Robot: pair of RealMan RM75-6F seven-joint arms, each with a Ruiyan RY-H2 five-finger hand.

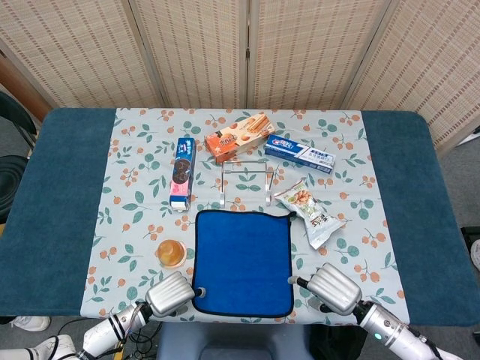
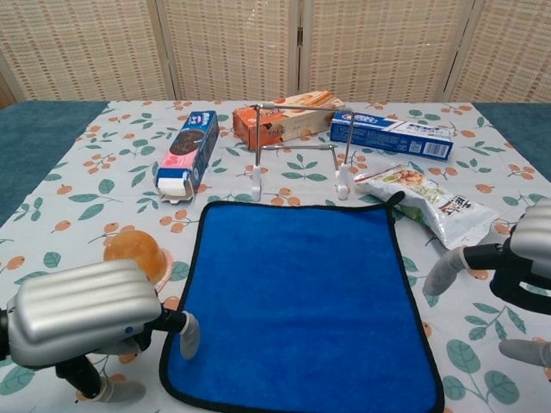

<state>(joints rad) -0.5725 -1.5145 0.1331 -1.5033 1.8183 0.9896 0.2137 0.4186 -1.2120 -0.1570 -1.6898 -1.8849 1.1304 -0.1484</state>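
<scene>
Blue cloth point(image 2: 301, 301) lies flat on the counter point(image 1: 52, 225), unfolded. Left robot hand point(image 2: 86, 323) sits at its near-left corner, a fingertip on or just over the edge; contact unclear, nothing gripped. Jelly cup point(image 2: 135, 251) just behind that hand. Right robot hand point(image 2: 525, 275) just right of the cloth, fingers apart, empty; snack bag point(image 2: 430, 202) beyond it.

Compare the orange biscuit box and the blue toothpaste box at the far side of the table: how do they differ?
The orange biscuit box is shorter and thicker; the blue toothpaste box is long and slim. The biscuit box lies behind the wire stand, and the toothpaste box lies to the stand's right. Their long axes slant opposite ways. Both are cardboard boxes lying flat on the floral cloth.
</scene>
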